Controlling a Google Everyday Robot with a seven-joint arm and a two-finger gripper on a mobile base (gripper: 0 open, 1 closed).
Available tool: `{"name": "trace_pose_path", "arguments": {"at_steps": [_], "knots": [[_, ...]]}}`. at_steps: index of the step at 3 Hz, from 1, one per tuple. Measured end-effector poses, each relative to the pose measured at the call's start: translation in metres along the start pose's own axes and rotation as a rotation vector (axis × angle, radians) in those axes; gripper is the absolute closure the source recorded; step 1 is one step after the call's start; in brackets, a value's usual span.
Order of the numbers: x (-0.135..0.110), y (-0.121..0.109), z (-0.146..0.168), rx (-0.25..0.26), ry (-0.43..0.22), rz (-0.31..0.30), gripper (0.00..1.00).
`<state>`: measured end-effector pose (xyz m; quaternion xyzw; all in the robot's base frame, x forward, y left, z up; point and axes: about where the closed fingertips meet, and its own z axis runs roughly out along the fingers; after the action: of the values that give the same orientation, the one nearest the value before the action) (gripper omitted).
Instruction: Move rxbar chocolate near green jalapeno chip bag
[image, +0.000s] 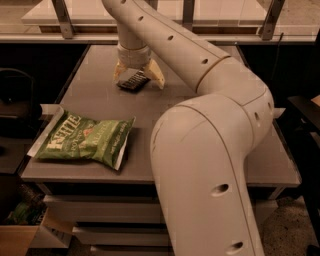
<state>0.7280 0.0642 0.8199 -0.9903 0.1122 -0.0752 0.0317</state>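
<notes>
The rxbar chocolate (132, 81), a small flat dark wrapper with white lettering, lies on the grey table (200, 90) near its far middle. My gripper (137, 80) is straight above it, its two cream fingers open and standing on either side of the bar. The green jalapeno chip bag (85, 139), large and light green with white "Kettle" lettering, lies flat at the table's front left corner, well apart from the bar.
My big white arm (210, 150) fills the middle and right of the view and hides much of the table's right side. A cardboard box (20, 232) sits on the floor at lower left. A dark chair (12, 100) stands left of the table.
</notes>
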Motion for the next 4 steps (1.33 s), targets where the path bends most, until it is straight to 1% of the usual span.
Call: {"name": "trace_pose_path", "arguments": {"at_steps": [2, 3, 4], "knots": [[0.002, -0.001, -0.016, 0.0, 0.0, 0.0, 0.86], [0.002, -0.001, -0.017, 0.0, 0.0, 0.001, 1.0], [0.008, -0.005, -0.021, 0.026, 0.031, 0.009, 1.0]]}}
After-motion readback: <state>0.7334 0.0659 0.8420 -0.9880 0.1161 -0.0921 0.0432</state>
